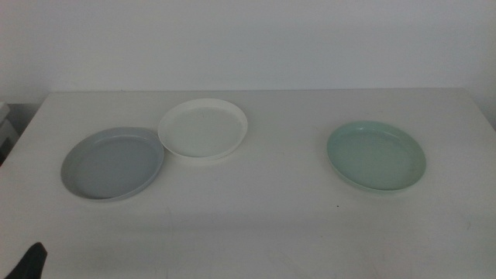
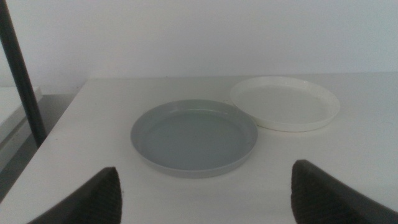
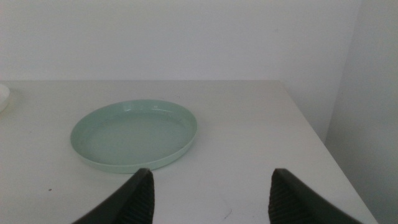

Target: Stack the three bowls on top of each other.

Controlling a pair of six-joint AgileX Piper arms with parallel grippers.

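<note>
Three shallow bowls lie apart on the white table. The grey bowl is at the left, its rim touching or just under the rim of the white bowl behind it to the right. The mint green bowl is alone at the right. My left gripper is open and empty, short of the grey bowl, with the white bowl beyond. My right gripper is open and empty, short of the green bowl. Only a dark tip of the left gripper shows in the middle view.
A dark upright pole stands off the table's left side. A white wall is behind the table. The table's right edge lies near the green bowl.
</note>
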